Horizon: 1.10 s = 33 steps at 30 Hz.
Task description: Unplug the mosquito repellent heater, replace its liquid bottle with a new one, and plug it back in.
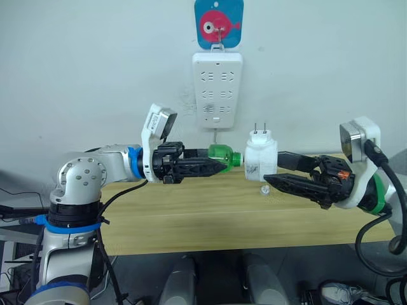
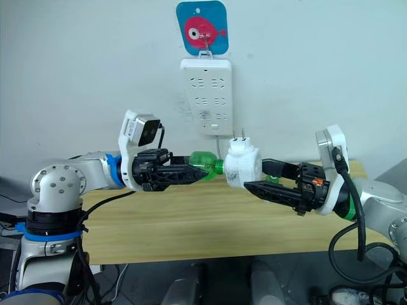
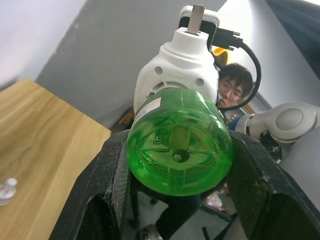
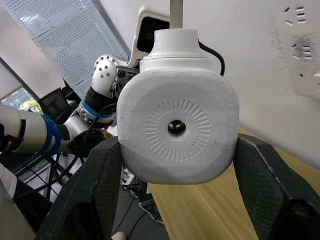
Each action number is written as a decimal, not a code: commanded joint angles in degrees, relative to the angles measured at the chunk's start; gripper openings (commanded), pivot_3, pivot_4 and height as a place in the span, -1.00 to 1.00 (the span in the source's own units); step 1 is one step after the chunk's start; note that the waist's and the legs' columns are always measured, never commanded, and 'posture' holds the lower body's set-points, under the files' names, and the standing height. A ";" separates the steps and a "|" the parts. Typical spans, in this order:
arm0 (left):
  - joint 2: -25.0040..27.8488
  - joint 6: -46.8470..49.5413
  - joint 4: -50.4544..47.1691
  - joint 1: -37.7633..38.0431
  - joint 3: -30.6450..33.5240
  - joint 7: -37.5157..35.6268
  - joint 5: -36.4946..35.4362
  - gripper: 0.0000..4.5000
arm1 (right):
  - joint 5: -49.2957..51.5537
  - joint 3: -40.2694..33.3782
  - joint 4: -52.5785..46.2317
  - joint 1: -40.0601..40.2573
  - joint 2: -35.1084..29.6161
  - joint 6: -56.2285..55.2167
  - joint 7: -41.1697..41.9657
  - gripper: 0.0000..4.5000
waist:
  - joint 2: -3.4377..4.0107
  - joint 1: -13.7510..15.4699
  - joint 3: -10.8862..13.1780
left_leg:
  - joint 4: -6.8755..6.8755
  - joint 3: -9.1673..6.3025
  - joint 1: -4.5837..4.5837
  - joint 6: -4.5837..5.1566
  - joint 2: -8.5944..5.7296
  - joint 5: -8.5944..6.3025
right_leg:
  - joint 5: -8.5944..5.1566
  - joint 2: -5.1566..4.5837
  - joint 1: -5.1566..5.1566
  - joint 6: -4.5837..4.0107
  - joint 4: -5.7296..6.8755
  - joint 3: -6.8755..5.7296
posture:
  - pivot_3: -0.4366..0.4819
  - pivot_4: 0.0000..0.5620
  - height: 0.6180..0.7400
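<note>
Head view: left gripper [image 1: 213,166] clamping green liquid bottle [image 1: 224,155], right gripper [image 1: 270,175] pinching mosquito repellent heater [image 1: 261,159], both hanging above tabletop [image 1: 210,216] near its rear edge, below power strip [image 1: 217,89]. Left wrist: bottle neck touching heater. Right wrist: fingers [image 4: 262,170] flanking heater, prongs pointing up.

The neck of the translucent green plastic bottle [image 1: 224,155] is hidden where it meets the small white rounded plastic heater [image 1: 260,160], so how far it sits in cannot be told. A tiny clear object [image 1: 264,189] on the light wooden table [image 1: 191,216] is too small to identify. A person [image 3: 233,86] is mostly hidden behind the heater.
</note>
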 commanded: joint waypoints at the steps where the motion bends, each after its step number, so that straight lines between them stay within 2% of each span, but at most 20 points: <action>1: -0.04 -0.29 -3.13 0.07 0.65 -0.51 -2.55 0.04 | 0.04 -0.69 -0.55 0.44 -0.13 -0.13 -0.95 0.29 | 0.00 0.00 0.00 | 0.00 0.00 0.00 0.00 0.00 0.00 | 0.00 0.00 0.00 0.00 0.00 0.00 | -0.06 -0.25 0.88; 14: -3.20 -2.82 -3.88 1.12 -0.73 2.06 -0.96 0.04 | 4.75 2.37 -3.43 -3.33 1.40 0.00 -5.68 0.29 | -0.01 0.02 -0.01 | 0.01 0.01 0.00 -0.01 0.01 0.00 | 0.00 0.00 0.00 0.00 0.01 0.01 | -0.07 -0.27 0.88; 25: -3.08 -3.04 -0.60 -1.30 -2.33 -1.56 1.16 0.04 | 1.75 3.70 -4.62 -4.82 -1.74 1.29 3.00 0.29 | -0.07 0.02 -0.09 | 0.01 0.02 0.00 0.00 -0.01 0.00 | 0.00 0.01 0.00 0.00 0.00 0.00 | -0.09 -0.29 0.88; 33: -1.54 -3.92 -2.42 -0.84 -4.41 -5.53 3.07 0.04 | 0.60 4.17 -4.41 -5.57 -1.87 1.22 4.00 0.29 | -0.07 0.01 -0.11 | 0.01 0.02 0.01 -0.01 0.00 0.00 | 0.00 0.01 0.00 0.00 0.01 0.01 | -0.09 -0.29 0.88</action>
